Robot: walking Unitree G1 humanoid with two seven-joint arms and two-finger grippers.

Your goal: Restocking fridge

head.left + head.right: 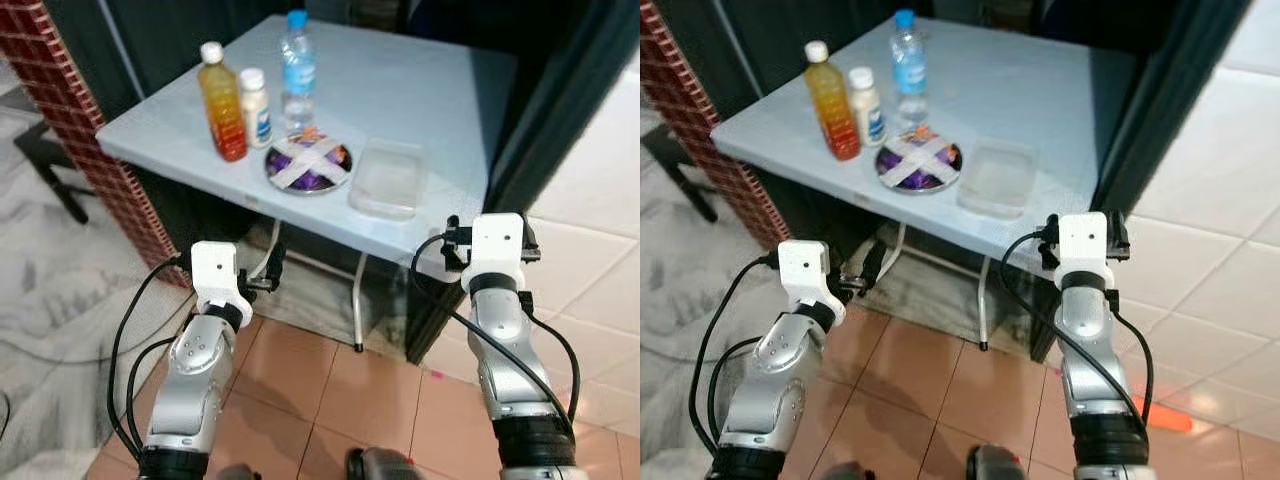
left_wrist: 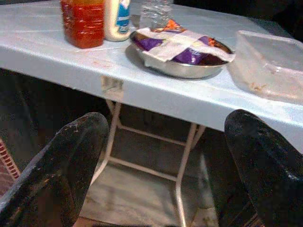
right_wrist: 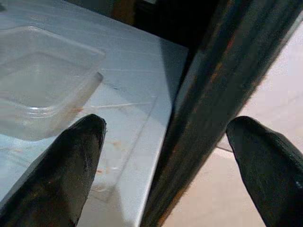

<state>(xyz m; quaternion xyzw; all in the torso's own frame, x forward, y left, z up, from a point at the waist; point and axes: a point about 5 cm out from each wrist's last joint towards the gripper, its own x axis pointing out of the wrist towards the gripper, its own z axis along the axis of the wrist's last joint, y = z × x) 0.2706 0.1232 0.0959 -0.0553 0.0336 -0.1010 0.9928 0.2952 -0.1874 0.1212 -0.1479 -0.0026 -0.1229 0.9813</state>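
Both silver arms reach forward from the bottom of the head views, bent at the elbow, wrists raised toward the near edge of the table (image 1: 440, 110). Left pincer (image 2: 163, 165) is spread wide and empty, its two black fingers (image 2: 61, 165) held below the table edge, pointing at the folding legs underneath. Right pincer (image 3: 165, 165) is also spread wide and holds nothing; it sits at the table's near right corner, one finger over the tabletop and the other past a dark upright post (image 3: 213, 94) beside the table.

On the pale blue table stand three bottles in a row near the left side: a juice bottle (image 1: 221, 102) with orange-red drink and a white cap, a small white bottle (image 1: 255, 108) with a blue label whose writing is too small to read, and a water bottle (image 1: 298, 75) with a blue cap. Just in front of them is a metal bowl (image 1: 308, 166) holding purple packets crossed by white strips. Beside the bowl, toward the right, lies a clear plastic tub (image 1: 388, 178), with faint smears inside.

Below are tan floor tiles (image 1: 330, 390), with a red brick pillar (image 1: 90, 140) at the left.
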